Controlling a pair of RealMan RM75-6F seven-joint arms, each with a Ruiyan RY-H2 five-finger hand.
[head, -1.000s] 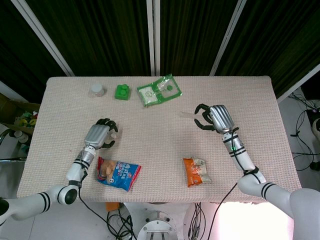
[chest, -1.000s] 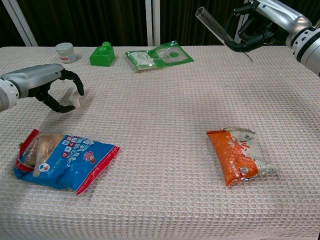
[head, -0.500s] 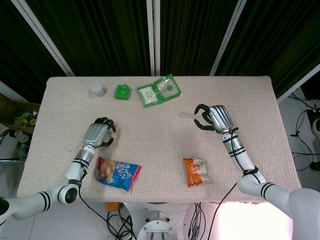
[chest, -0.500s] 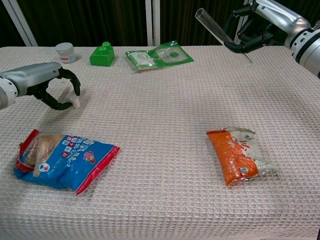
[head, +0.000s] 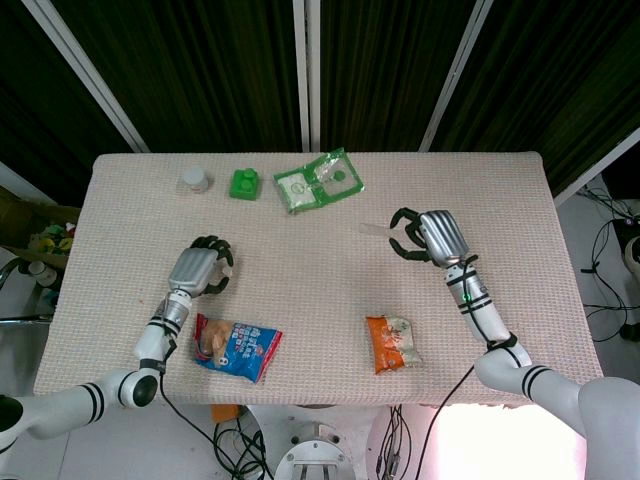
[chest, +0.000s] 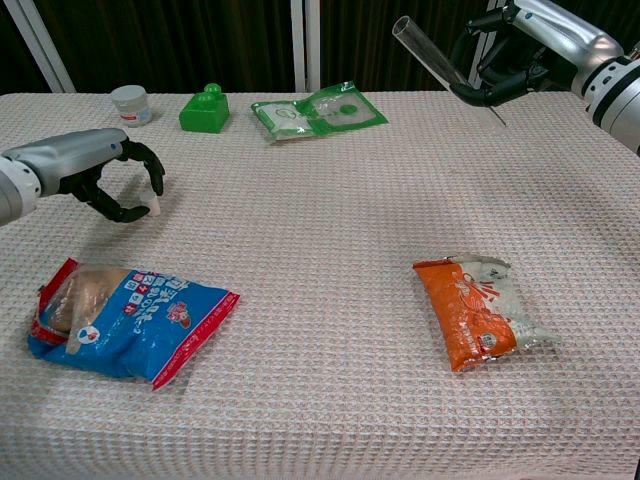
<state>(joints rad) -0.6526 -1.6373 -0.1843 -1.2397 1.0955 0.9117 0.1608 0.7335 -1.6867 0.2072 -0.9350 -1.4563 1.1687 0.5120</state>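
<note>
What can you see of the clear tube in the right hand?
The tube is a clear, hollow cylinder, glass or plastic by its look, with an open round mouth at its upper end. It slants from upper left down to lower right, held off the table. The right hand grips its lower part with curled fingers; the lower tip pokes out past them. Nothing shows inside it. In the head view it is only a faint streak.

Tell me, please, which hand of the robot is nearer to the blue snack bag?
The left. The left hand hovers just behind the blue snack bag, on the table's left side. The right hand is far off at the back right, holding a clear tube.
</note>
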